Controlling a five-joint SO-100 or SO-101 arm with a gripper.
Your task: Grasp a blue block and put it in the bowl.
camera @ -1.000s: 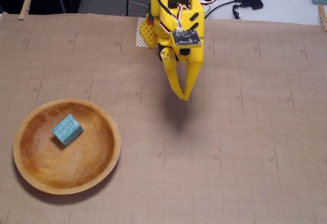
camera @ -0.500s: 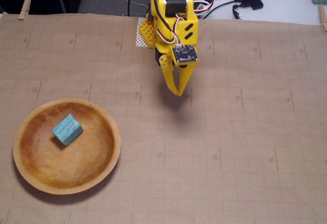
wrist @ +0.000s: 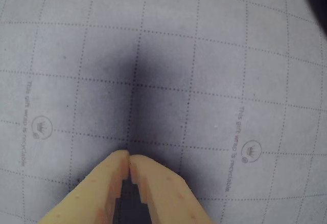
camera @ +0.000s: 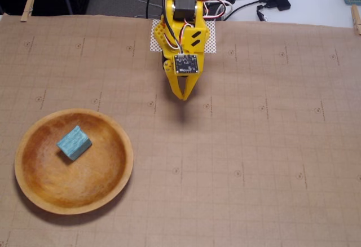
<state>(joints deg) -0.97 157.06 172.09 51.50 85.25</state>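
"This gift wrap is recyclable" on the gridded paper [wrist: 168,55].

Wide open paper [camera: 254,162] across the middle and right in the fixed view, nothing standing on it. The only obstacle on the sheet is the wooden bowl [camera: 121,173] at near left, the blue block [camera: 74,142] inside it. The gripper [camera: 183,96] hangs at far centre, fingertips together, well apart from the bowl. In the wrist view, bare gridded paper lies beneath it.
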